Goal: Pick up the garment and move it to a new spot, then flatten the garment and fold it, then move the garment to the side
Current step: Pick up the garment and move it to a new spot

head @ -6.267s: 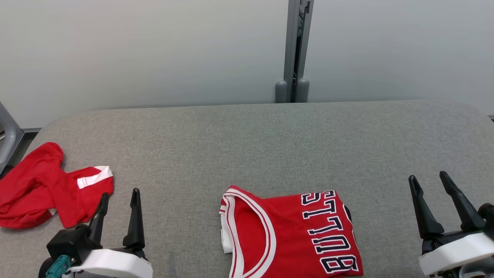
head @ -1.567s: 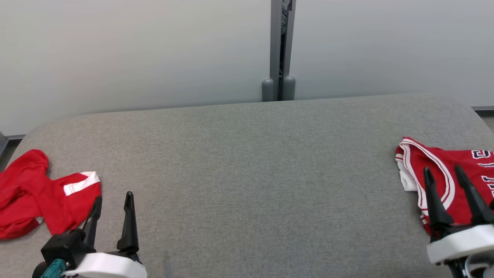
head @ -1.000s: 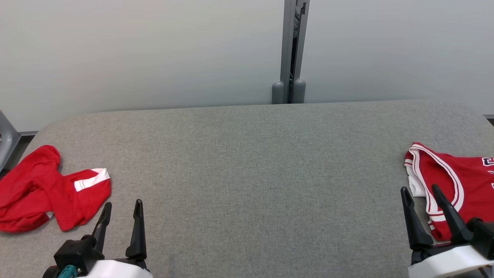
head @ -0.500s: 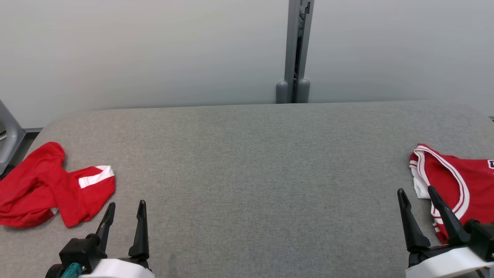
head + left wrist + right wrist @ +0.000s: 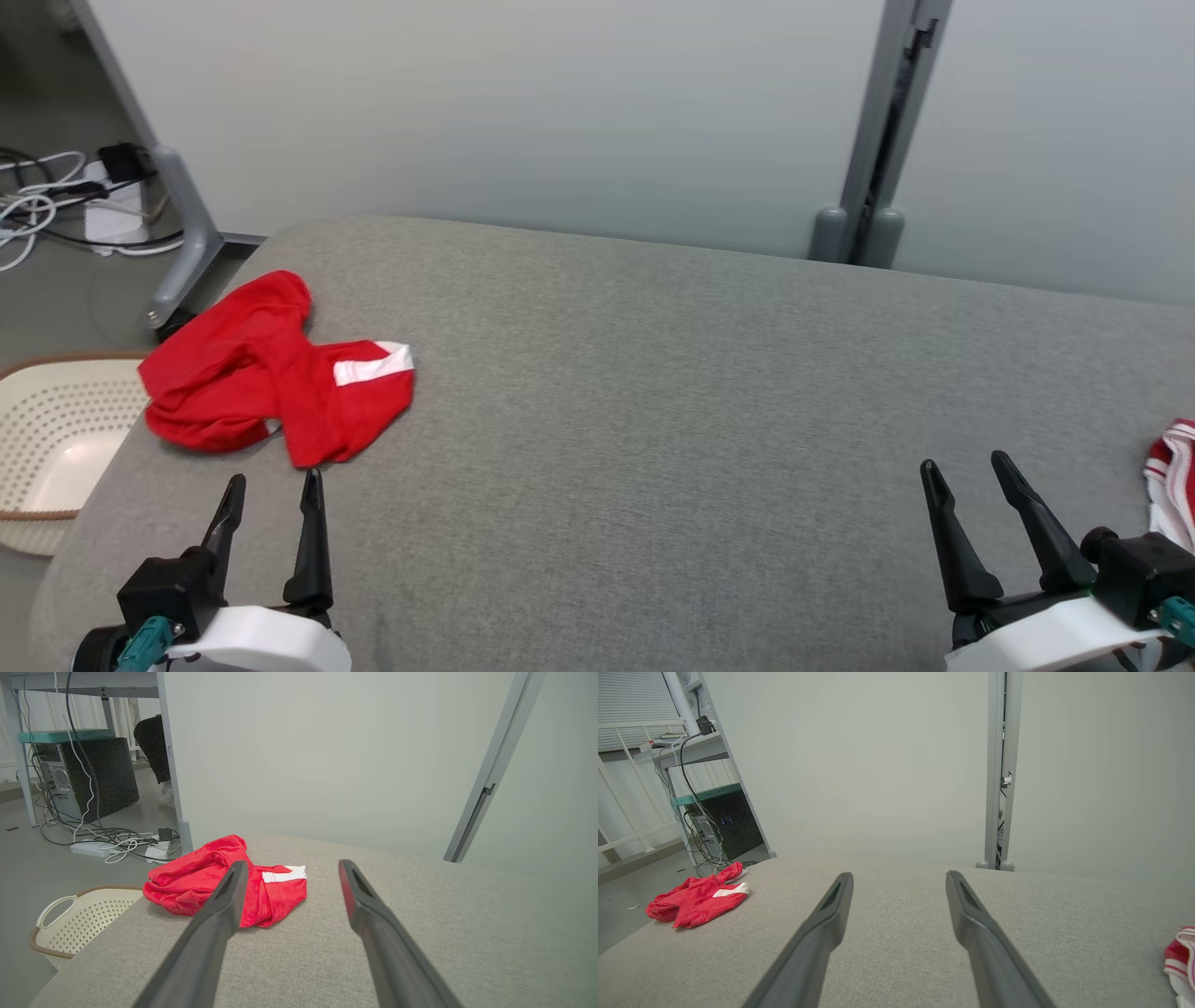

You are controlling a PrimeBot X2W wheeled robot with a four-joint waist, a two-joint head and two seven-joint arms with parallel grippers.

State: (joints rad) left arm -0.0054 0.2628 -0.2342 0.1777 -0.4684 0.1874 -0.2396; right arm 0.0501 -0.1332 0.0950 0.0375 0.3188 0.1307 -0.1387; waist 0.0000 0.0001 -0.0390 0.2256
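A crumpled red garment point(image 5: 271, 383) with a white stripe lies near the left end of the grey padded table point(image 5: 653, 420). My left gripper point(image 5: 274, 478) hovers open just in front of it, with nothing between its fingers. From the left wrist the garment point(image 5: 187, 886) sits ahead, partly behind the left finger of the open gripper point(image 5: 292, 863). My right gripper point(image 5: 963, 460) stands open and empty at the lower right. A folded red and white jersey point(image 5: 1174, 476) lies at the right edge, beside that gripper. The right wrist view has the garment point(image 5: 696, 896) far left and the jersey point(image 5: 1178, 956) low right.
A cream perforated basket point(image 5: 47, 439) stands on the floor left of the table's end. Cables and a power strip point(image 5: 56, 205) lie on the floor behind it, near a grey frame leg point(image 5: 187, 243). A pale wall with a grey post point(image 5: 878, 140) backs the table.
The head camera has turned left, so the whole picture has shifted right and the basket has come into view. Before that, the folded jersey went from the table's middle to its right side. Both grippers stay open.
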